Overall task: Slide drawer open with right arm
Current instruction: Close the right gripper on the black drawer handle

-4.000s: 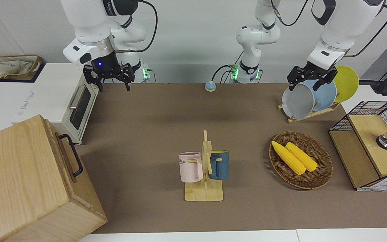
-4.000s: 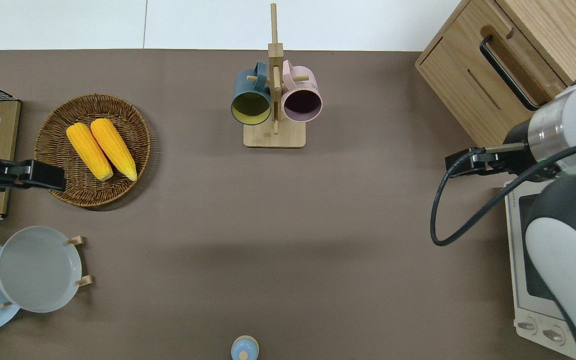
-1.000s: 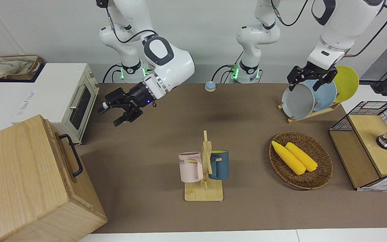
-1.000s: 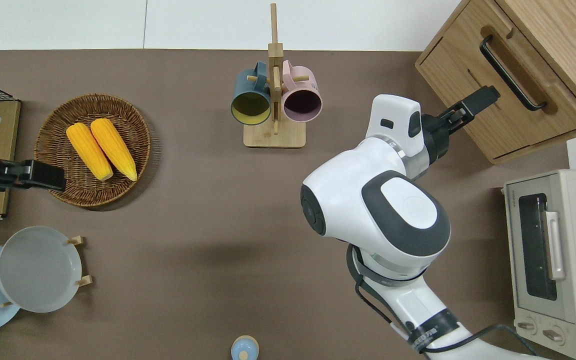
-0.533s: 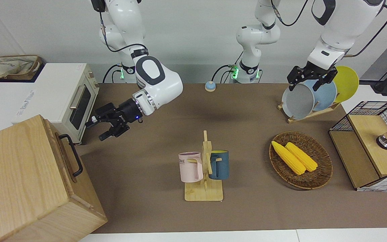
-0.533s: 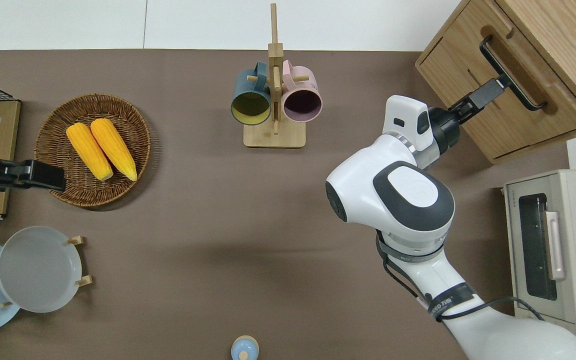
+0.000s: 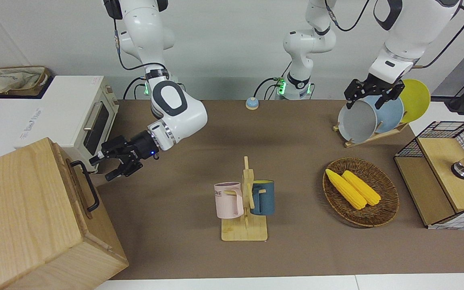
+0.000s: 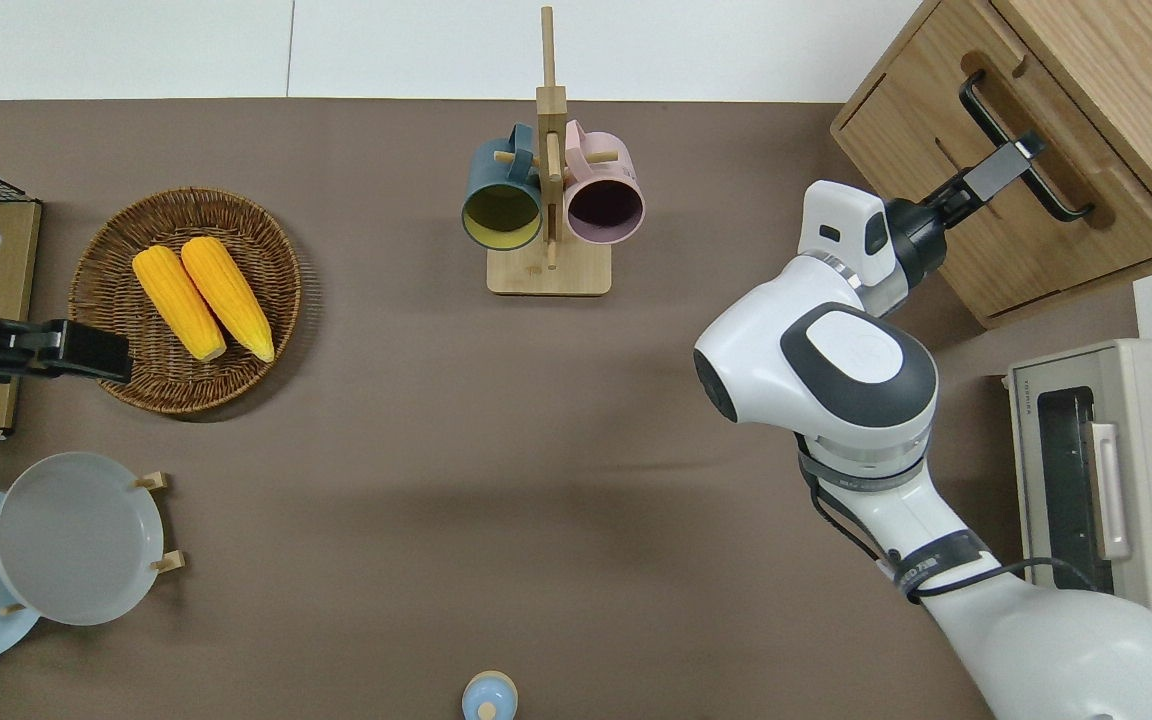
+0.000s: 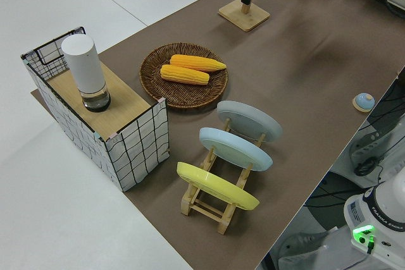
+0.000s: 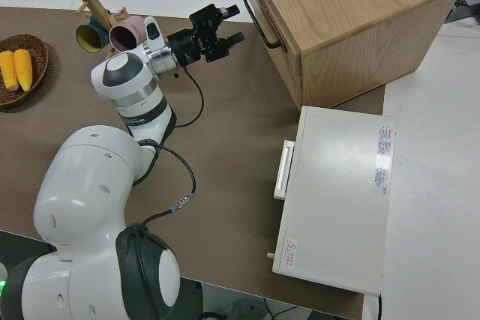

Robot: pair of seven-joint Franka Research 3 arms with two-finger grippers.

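Observation:
The drawer (image 7: pixel 79 189) is the light-wood front of the big pale cabinet (image 7: pixel 22 213) at the right arm's end of the table, and it is shut. Its black loop handle (image 7: pixel 89 186) also shows in the overhead view (image 8: pixel 1021 150) and the right side view (image 10: pixel 259 16). My right gripper (image 7: pixel 102 167), blue light on its wrist, is open and empty. It points at the handle from very close, at the handle's end nearer the robots (image 8: pixel 1011 160); in the right side view (image 10: pixel 231 24) a small gap shows. My left arm is parked, its gripper (image 7: pixel 364 105) open.
A white toaster oven (image 7: pixel 75 117) stands beside the cabinet, nearer the robots. A mug rack (image 7: pixel 245 201) with two mugs stands mid-table. A basket with corn (image 7: pixel 361 191), a plate rack (image 7: pixel 373 117) and a wire-mesh box (image 7: pixel 445 173) are toward the left arm's end.
My right arm has swung from over the toaster oven out across the table, and its open gripper has moved steadily toward the drawer handle. The drawer has not moved.

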